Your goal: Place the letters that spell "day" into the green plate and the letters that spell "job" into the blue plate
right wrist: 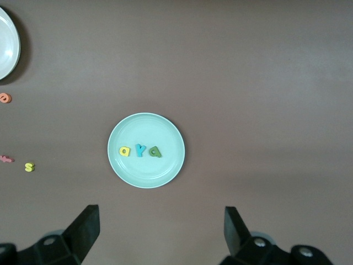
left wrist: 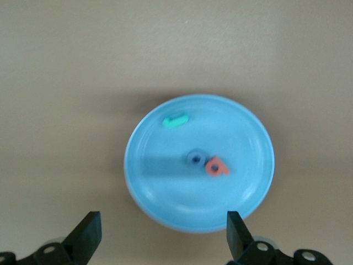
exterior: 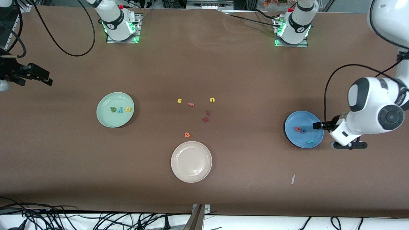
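The green plate (exterior: 115, 109) at the table's nine o'clock holds the d (exterior: 113, 109), y (exterior: 120, 110) and a (exterior: 128, 109). The blue plate (exterior: 303, 129) at three o'clock holds the b (exterior: 297, 129), o (exterior: 303, 131) and j (exterior: 310, 141). The left gripper (left wrist: 160, 234) hangs spread and empty over that plate's edge; the right gripper (right wrist: 160, 232) waits spread and empty.

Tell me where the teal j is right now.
The teal j lies in the blue plate at the left arm's end of the table, nearer the front camera than the salmon-pink b and the blue o.
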